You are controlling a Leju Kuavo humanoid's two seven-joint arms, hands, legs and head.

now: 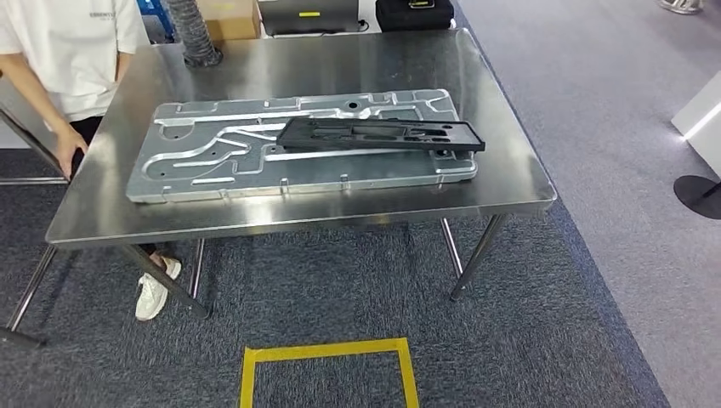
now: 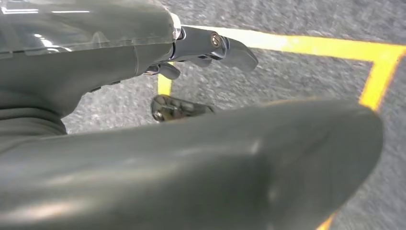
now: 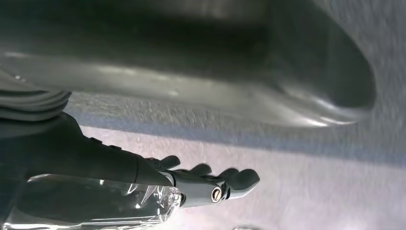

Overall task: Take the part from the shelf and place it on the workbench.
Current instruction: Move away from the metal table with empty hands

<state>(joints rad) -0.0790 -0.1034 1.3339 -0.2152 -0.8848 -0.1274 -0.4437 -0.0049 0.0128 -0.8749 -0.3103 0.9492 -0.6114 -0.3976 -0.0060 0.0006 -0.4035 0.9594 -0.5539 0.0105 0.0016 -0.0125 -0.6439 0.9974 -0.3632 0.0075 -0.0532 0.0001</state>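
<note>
Looking down from the head cam, I've got the steel surface point(image 1: 502, 183) right in front of me, and the part point(image 1: 380, 135), a long flat black tray-like piece, is lying on top of a big stamped silver metal panel point(image 1: 212, 166) that takes up most of the top. The black part sits toward the right half of that panel, its right end reaching close to the panel's right edge. On the carpet point(image 1: 527, 340) below me there's a yellow tape square point(image 1: 327, 350), just short of the table legs. A person in a white shirt point(image 1: 72, 42) stands at the far left corner of the surface, one hand point(image 1: 68, 149) down by the edge, a white sneaker point(image 1: 153, 289) showing under the table. Some boxes and dark cases sit on the floor past the far side. On the wrist cams, my left hand point(image 2: 191, 72) hangs over the carpet and the yellow tape, fingers point(image 2: 230, 48) spread loosely with nothing in them. My right hand point(image 3: 210, 182) is the same deal: fingers point(image 3: 239, 179) lightly curved and apart, holding nothing, grey floor behind it.
</note>
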